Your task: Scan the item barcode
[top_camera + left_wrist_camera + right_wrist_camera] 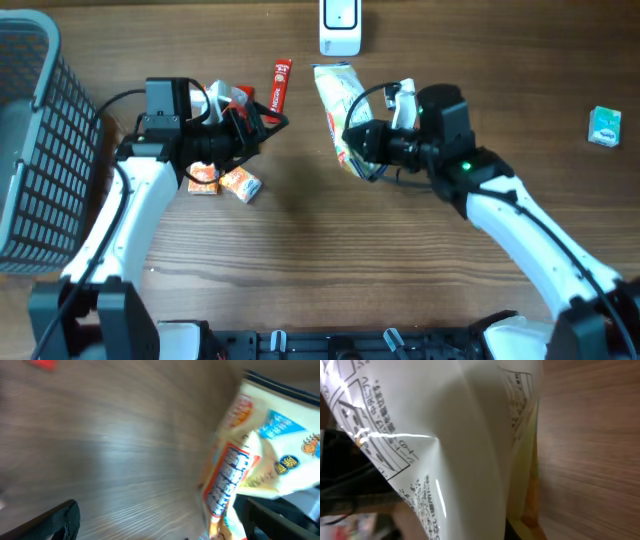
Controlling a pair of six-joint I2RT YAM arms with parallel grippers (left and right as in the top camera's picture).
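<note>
The item is a pale snack bag (pixel 335 100) with orange and green print, held up lengthwise just below the white scanner (pixel 340 27) at the far edge. My right gripper (pixel 356 142) is shut on the bag's near end. In the right wrist view the bag's white printed back (pixel 445 435) fills the frame and hides the right gripper (pixel 485 530); no barcode shows. My left gripper (pixel 262 118) stands open to the left of the bag, holding nothing. The left wrist view is blurred, with the bag (pixel 265 455) at the right beyond the left gripper (pixel 165 530).
A red tube (pixel 281 84) lies between the left gripper and the bag. Two orange packets (pixel 205 177) (pixel 241 185) sit under the left arm. A grey basket (pixel 30 150) stands at the left edge, and a small teal pack (pixel 604 127) lies far right.
</note>
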